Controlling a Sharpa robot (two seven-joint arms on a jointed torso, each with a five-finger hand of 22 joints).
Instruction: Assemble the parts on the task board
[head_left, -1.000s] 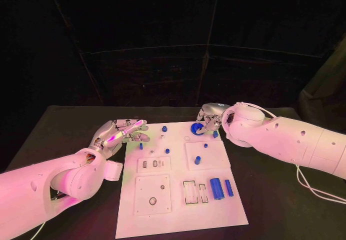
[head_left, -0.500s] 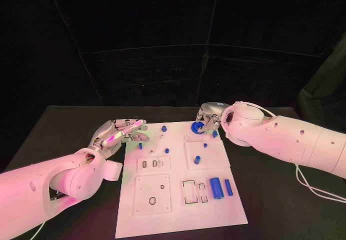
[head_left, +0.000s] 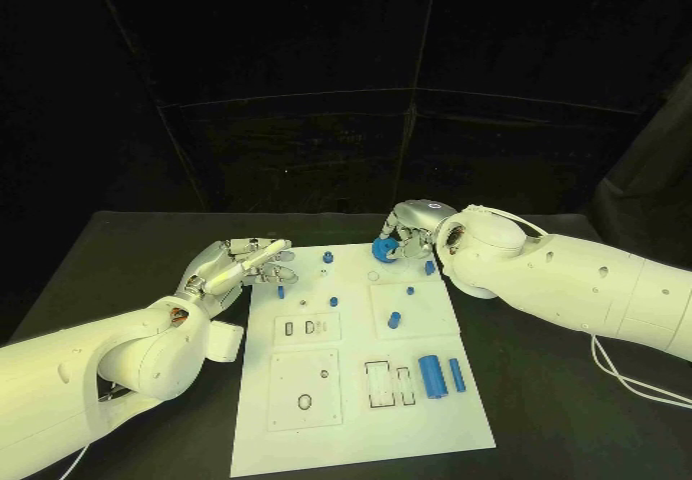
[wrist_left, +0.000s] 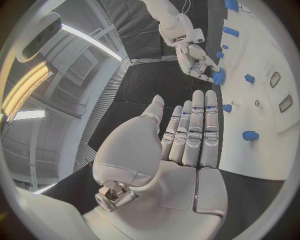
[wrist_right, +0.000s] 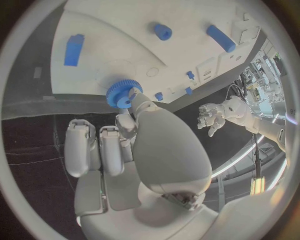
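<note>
The white task board (head_left: 361, 420) lies in the middle of the black table. My right hand (head_left: 415, 222) is at the board's far edge and pinches a blue gear (head_left: 385, 250) between thumb and fingers; the right wrist view shows that gear (wrist_right: 120, 93) at the fingertips, just above the board (wrist_right: 119, 30). My left hand (head_left: 238, 262) hovers open at the board's far left edge, its fingers (wrist_left: 197, 130) straight and holding nothing. Two blue cylinders (head_left: 430, 378) lie near the right edge. Small blue pegs (head_left: 394, 320) stand in the far half.
Rectangular and oval recesses (head_left: 306, 402) sit in the board's near half, with slots (head_left: 387, 383) beside the cylinders. A white cable (head_left: 627, 375) trails over the table at the right. My right forearm (head_left: 577, 280) spans the table's right side.
My right hand has drawn the blue gear slightly toward the far left. The left hand has stayed where it was.
</note>
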